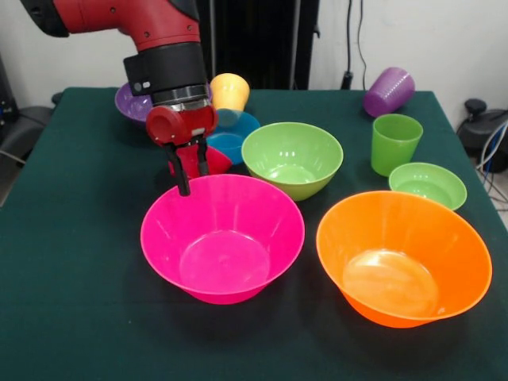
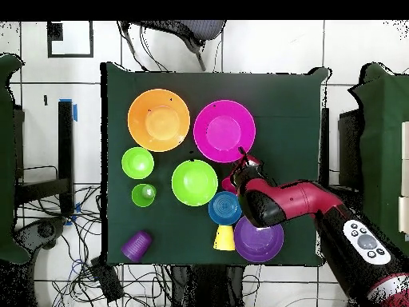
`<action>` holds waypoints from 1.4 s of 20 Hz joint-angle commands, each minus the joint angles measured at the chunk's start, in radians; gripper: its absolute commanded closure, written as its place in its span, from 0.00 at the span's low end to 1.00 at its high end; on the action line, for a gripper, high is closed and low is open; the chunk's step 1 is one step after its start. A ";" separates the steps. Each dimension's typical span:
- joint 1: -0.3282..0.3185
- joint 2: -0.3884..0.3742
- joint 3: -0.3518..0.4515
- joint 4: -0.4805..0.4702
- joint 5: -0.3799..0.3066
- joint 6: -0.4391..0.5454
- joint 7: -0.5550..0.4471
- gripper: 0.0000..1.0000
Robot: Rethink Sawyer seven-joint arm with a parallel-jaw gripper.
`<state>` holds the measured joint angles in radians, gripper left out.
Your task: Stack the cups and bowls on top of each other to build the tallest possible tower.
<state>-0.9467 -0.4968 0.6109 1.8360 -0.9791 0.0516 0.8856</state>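
Observation:
My gripper (image 1: 193, 168) straddles the far rim of the large pink bowl (image 1: 222, 238), open, in front of the small red bowl (image 1: 213, 161), which it partly hides. In the overhead view the gripper (image 2: 240, 162) is at the pink bowl's rim and the red bowl (image 2: 229, 183) peeks out under the arm. The blue bowl (image 1: 235, 135), the yellow-orange cup (image 1: 229, 91) and the medium purple bowl (image 1: 130, 103) are behind it. The medium green bowl (image 1: 292, 159) stands to the right. No bowl is nested in another.
The large orange bowl (image 1: 403, 258) stands at the front right. Behind it are the small light green bowl (image 1: 428, 185), the upright green cup (image 1: 394, 143) and the purple cup (image 1: 389, 90) lying on its side near the table's far right corner.

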 commanded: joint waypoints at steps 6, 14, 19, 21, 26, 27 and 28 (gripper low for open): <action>0.078 0.030 0.009 0.006 -0.099 0.151 -0.061 0.00; 0.068 0.037 0.016 0.006 -0.083 0.161 -0.064 1.00; 0.076 0.035 0.010 0.004 -0.085 0.160 -0.058 1.00; 0.076 0.033 0.011 0.005 -0.082 0.164 -0.059 1.00; 0.120 -0.012 -0.044 -0.001 -0.093 0.096 0.024 1.00; 0.097 -0.039 -0.016 0.017 -0.072 0.127 -0.001 1.00; 0.043 -0.070 0.047 0.051 -0.028 0.176 -0.051 1.00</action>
<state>-0.9057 -0.5041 0.6188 1.8414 -0.9787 0.0624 0.8856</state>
